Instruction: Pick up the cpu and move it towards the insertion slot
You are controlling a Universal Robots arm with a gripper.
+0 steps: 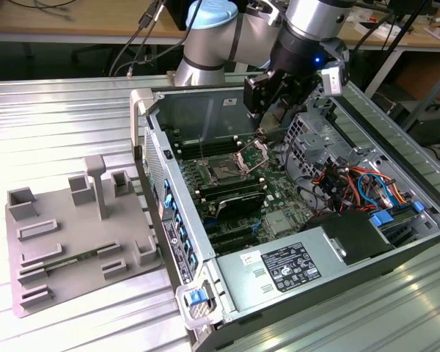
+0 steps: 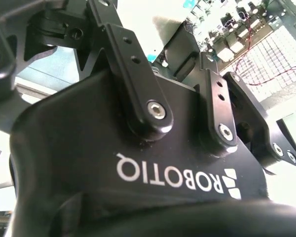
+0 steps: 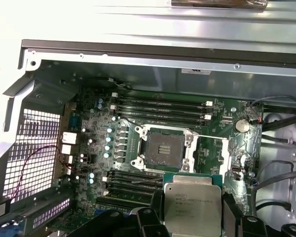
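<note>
The gripper (image 3: 192, 217) fingers (image 3: 230, 213) pinch the cpu (image 3: 193, 207) flat by its edges, held above the board just beside the open insertion slot (image 3: 164, 149)

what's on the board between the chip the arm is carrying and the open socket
In the first wrist view, hardly any of the green board shows between the held chip and the open socket; nothing blocks the way.

Metal, plastic and circuit board

The chip (image 3: 193, 207) has a dull grey metal top; the socket (image 3: 164, 150) a shiny silver frame. The claw (image 2: 187, 74) is matt black, the tray (image 1: 66, 242) matt grey plastic, the tabletop (image 1: 51, 117) ribbed bright metal.
</note>
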